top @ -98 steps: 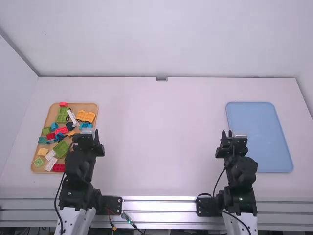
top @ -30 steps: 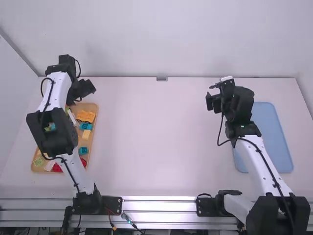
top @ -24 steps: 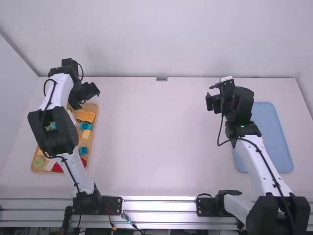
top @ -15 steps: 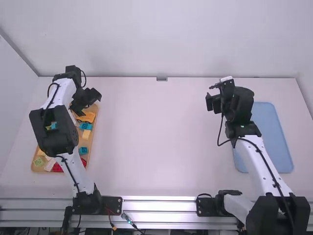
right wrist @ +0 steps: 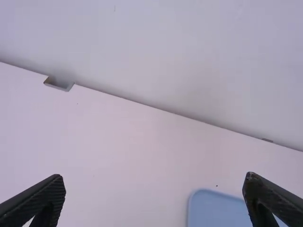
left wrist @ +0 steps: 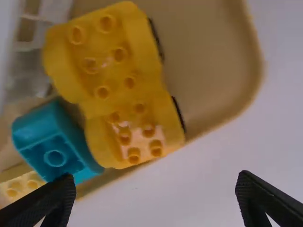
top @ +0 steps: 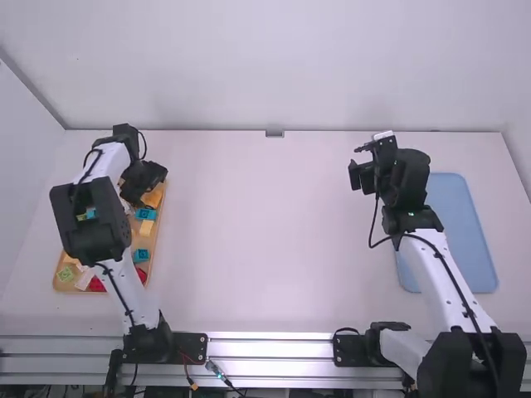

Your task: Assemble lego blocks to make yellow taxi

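In the high view, my left gripper (top: 141,184) is over the far right part of the tan tray (top: 56,279), beside a yellow-orange car body (top: 153,197). The left wrist view has its fingers wide apart, with the gripper (left wrist: 154,198) open above the car body (left wrist: 118,80), which shows studs and dark wheel edges. A teal block (left wrist: 56,147) lies against the body, and a pale yellow block (left wrist: 23,187) is beyond it. My right gripper (top: 357,162) hangs over the table's right half. In the right wrist view, this gripper (right wrist: 154,196) is open and holds nothing.
A blue tray (top: 452,240) lies at the table's right side, partly behind the right arm. Red (top: 98,284) and green (top: 65,274) blocks lie in the tan tray's near part. The white back wall (top: 274,66) borders the table.
Both arms have risen from their folded poses and extended away from the camera. Lately my left gripper has come back toward the camera over the tray, while the right arm has stayed almost still.
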### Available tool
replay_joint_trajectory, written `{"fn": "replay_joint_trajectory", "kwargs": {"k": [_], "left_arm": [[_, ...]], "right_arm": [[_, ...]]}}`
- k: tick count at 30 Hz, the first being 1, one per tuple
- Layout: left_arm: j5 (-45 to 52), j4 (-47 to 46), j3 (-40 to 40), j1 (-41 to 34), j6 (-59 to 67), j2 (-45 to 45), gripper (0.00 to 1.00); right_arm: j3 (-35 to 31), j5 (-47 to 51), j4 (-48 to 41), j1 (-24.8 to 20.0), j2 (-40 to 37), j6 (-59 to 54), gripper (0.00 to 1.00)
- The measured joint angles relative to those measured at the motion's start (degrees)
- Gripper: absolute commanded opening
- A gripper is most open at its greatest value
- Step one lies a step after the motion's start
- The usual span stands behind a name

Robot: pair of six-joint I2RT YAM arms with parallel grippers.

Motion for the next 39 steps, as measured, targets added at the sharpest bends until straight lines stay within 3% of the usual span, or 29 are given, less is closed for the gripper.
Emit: {"fn": "replay_joint_trajectory", "kwargs": {"k": [39], "left_arm": [[-3.0, 13.3, -8.8, 0.1, -7.0, 0.0, 0.8]], "right_arm": [[0.0, 0.0, -1.1, 0.0, 2.0, 0.0, 0.99]]}}
